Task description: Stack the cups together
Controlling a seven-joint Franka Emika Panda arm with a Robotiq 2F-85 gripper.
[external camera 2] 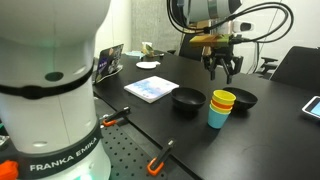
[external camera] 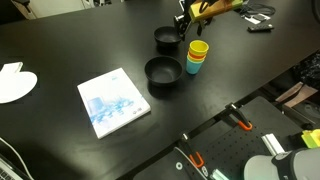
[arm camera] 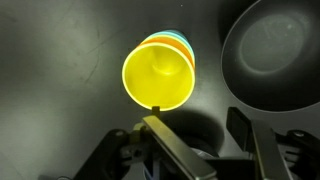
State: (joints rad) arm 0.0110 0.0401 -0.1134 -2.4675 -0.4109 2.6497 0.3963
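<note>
Your black tabletop (external camera: 60,40) carries a blue-and-white book (external camera: 113,102), two black bowls (external camera: 163,87) and, just beside them, the stack of cups (external camera: 198,55): yellow on top, orange under it, teal at the base. No loose cup shows anywhere, so the stacking looks done. Whether a second yellow cup sits nested inside, you cannot tell. Your tool (external camera 2: 223,72) hangs above the stack, fingers spread and empty. Likely all that's left is backing away.

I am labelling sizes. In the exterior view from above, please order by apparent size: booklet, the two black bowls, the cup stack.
1. booklet
2. nearer black bowl
3. farther black bowl and cup stack: about alike, so not ranked.
</note>
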